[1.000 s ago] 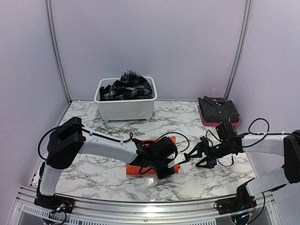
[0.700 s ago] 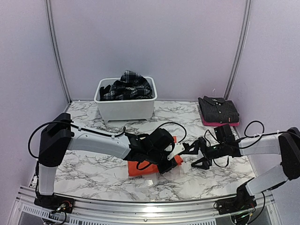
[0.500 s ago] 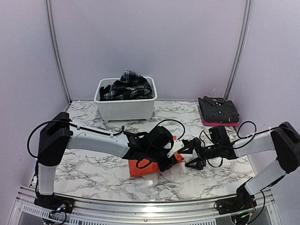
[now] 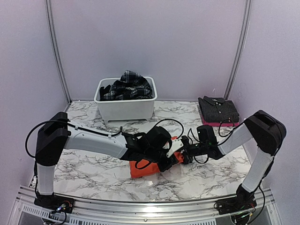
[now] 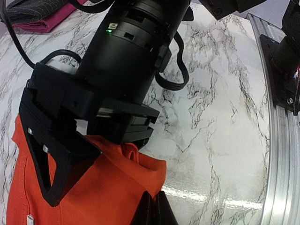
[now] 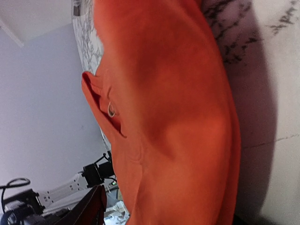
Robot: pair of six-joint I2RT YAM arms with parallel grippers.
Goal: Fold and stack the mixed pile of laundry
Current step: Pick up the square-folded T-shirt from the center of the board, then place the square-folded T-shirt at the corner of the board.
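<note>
A: Shirt first, where?
B: Orange T-shirt (image 4: 143, 168) is on the marble table (image 4: 89, 173), mid-table, a bit toward 6 o'clock. It's bunched and partly folded, and both arms cover its 3 o'clock end.
A: Left tool?
B: Left gripper (image 5: 152, 211) is clenched. The fingers are pressed together on the shirt's corner at the 3 o'clock edge, with cloth pinched between them.
A: Right tool?
B: Right gripper (image 4: 184, 155) comes in from 3 o'clock, nose to nose with the left one. The left wrist view shows one finger frame lying over the orange cloth. In its own view one finger (image 6: 96, 206) is at the lower left and orange fills the space between the jaws. They stand apart around the cloth, but I can't tell if they actually grasp it.
A: Rest of the laundry?
B: Plaid skirt (image 4: 129, 84) is heaped in the white tub (image 4: 125, 110), at 11 o'clock from the shirt and well apart. Dark grey cloth piece (image 4: 218, 108) lies folded on top of a pink cloth (image 4: 220, 123), at 2 o'clock by the table's far right edge.
</note>
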